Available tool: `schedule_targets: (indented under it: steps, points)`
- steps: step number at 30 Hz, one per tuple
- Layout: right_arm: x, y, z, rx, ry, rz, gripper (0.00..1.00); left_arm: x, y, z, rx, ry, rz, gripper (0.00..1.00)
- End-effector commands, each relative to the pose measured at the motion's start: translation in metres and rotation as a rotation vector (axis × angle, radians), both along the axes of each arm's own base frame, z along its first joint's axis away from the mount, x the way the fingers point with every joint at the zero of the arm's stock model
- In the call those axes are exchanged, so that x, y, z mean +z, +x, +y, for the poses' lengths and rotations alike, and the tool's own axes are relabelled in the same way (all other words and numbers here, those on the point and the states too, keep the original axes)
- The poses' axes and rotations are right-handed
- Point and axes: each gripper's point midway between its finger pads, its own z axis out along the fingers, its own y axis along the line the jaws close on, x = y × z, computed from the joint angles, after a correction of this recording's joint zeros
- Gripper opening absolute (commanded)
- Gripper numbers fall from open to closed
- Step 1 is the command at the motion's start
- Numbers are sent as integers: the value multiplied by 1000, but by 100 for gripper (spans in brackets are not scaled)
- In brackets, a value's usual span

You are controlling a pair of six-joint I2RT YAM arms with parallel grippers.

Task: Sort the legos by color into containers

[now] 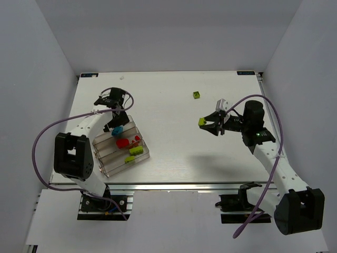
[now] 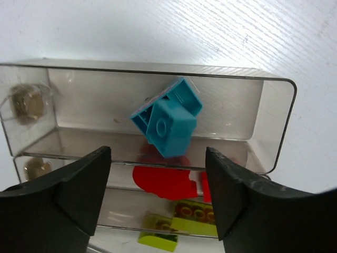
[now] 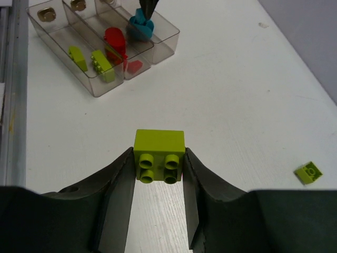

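Observation:
My left gripper hangs open over the containers, its fingers well apart and holding nothing. A cyan-blue lego lies tilted in the far trough, clear of both fingers. The middle trough holds red legos and the near trough holds lime-green legos. In the top view the left gripper is above the cyan lego. My right gripper is shut on a lime-green lego, studs facing the camera, held above the table right of centre.
A small lime-green lego lies alone on the table toward the back, also in the right wrist view. The containers stand angled at the front left. White walls enclose the table on three sides.

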Motion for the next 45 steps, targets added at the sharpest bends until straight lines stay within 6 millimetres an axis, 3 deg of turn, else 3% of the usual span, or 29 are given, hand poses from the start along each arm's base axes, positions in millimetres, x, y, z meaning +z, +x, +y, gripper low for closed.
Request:
schedule_targets:
  steps: [1,2,5,6,7,8,10,11,12,13,15,16,18,20,22,23,25,26,29,30,33,38,41,42,45]
  points:
    - [-4,-9,11,84,-27,-13,0,34,8,-1,1,-30,-107,84]
    - [-5,-13,16,108,-33,-19,0,42,10,-2,-9,-37,-130,89]
    - [-15,-22,33,187,-74,-40,0,57,9,-5,-36,-54,-153,89]
    - [-18,-21,40,225,-94,-94,0,66,11,-8,-51,-68,-175,87]
    - [-25,-40,56,315,-116,-99,0,73,13,-11,-77,-84,-198,83]
    - [-31,-44,62,355,-137,-119,0,93,10,-22,-156,-136,-258,76]
    - [-40,-52,85,497,-193,-234,0,109,11,-41,-299,-200,-373,14]
    - [-48,-62,95,554,-225,-209,0,119,8,-46,-367,-207,-433,0]
    - [-66,-59,106,577,-264,-161,0,134,-2,-53,-426,-239,-548,0]
    - [-56,-55,123,594,-280,-192,0,141,-7,-52,-442,-231,-601,0]
    - [-69,-54,148,620,-322,-165,0,149,-14,-44,-429,-200,-671,1]
    - [-65,-49,164,597,-347,-193,0,148,-22,-32,-389,-158,-691,27]
    - [-76,-49,188,590,-364,-157,0,148,-28,-21,-358,-115,-707,52]
    - [-72,-49,211,574,-375,-136,0,147,-36,-9,-329,-66,-729,67]
    - [-89,-47,229,569,-405,-100,0,155,-42,0,-301,-31,-774,69]
    - [-78,-46,243,566,-390,-117,0,151,-45,4,-294,-14,-776,72]
    - [-93,-47,258,564,-418,-52,0,153,-48,9,-281,7,-798,72]
    - [-80,-46,271,563,-400,-70,0,154,-52,13,-268,19,-818,72]
    - [-95,-46,285,557,-436,-31,0,160,-60,18,-250,38,-852,73]
    - [-100,-46,290,562,-445,-29,4,159,-62,21,-239,45,-854,73]
    - [-115,-48,294,566,-473,-16,16,168,-72,33,-184,77,-898,75]
    - [-131,-63,291,615,-506,-18,20,173,-80,42,-132,93,-941,79]
    - [-139,-67,288,614,-531,-17,27,172,-79,41,-136,90,-937,79]
    - [-139,-66,289,610,-531,-17,41,173,-79,41,-136,89,-938,79]
    - [-135,-61,292,592,-520,-13,70,172,-80,41,-133,89,-939,80]
